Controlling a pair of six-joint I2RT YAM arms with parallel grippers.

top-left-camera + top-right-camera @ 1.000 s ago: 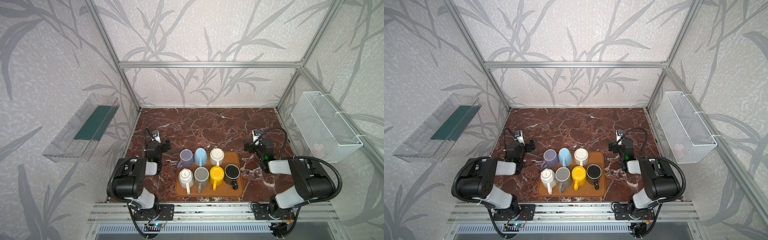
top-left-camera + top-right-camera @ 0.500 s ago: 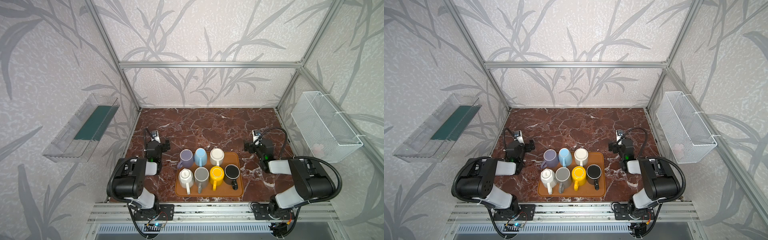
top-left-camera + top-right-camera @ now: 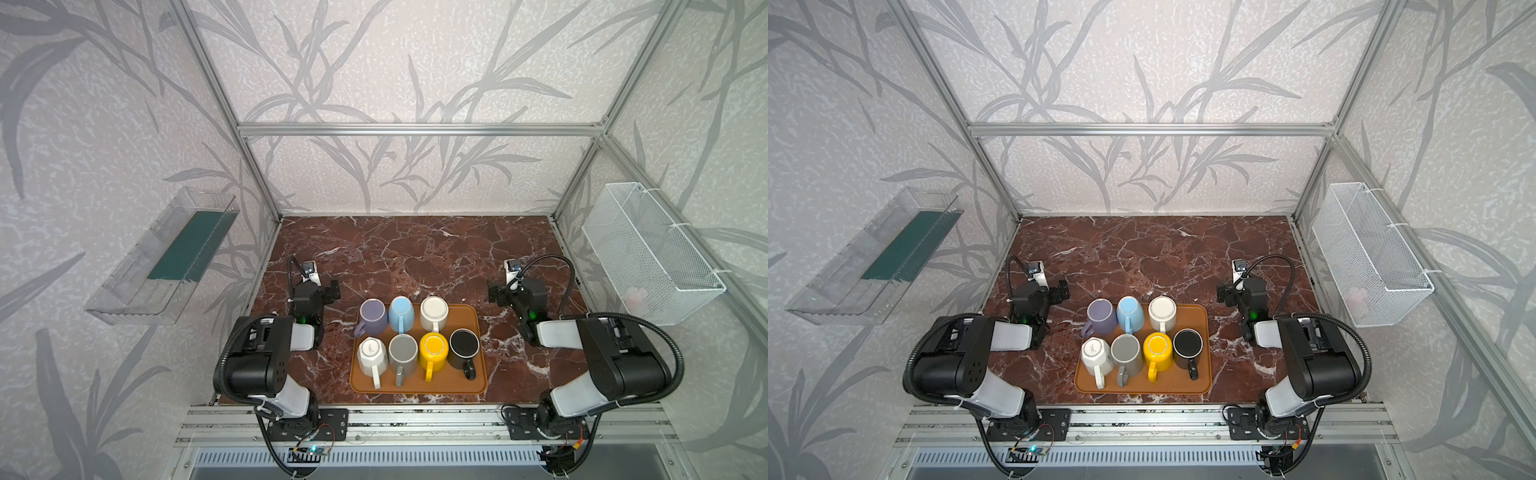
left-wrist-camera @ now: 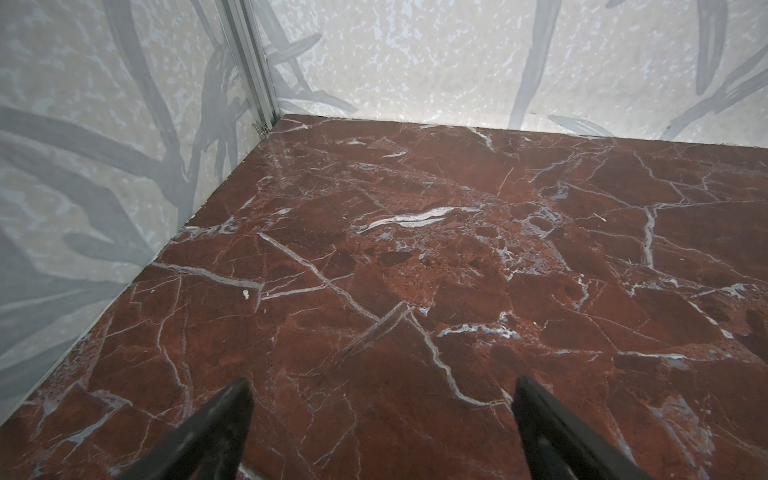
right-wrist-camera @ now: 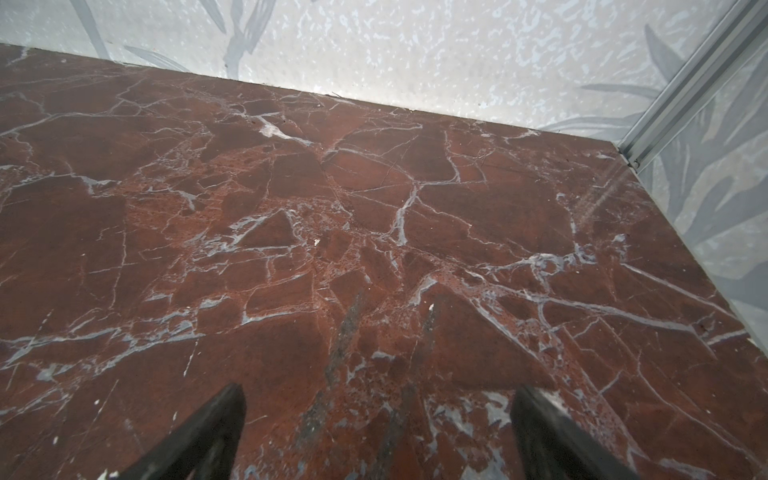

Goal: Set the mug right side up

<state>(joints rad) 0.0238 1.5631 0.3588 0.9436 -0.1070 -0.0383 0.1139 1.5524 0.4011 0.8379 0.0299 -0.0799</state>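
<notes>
The left gripper [image 3: 332, 289] and right gripper [image 3: 494, 293] hover wide open and empty either side of the orange tray [image 3: 415, 390], where a white mug [image 3: 372, 353] sits base-up at its near-left corner: rigid, glazed, probably slick and chippable, best pinched across wall or handle.

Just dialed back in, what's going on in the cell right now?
Nothing is being handled yet. The left gripper and right gripper are both open and empty, parked low over the bare marble table on either side of the orange tray. Seven mugs stand on the tray; those whose ends show clearly, such as the white mug, are bottom-up. Neither gripper touches a mug.
</notes>
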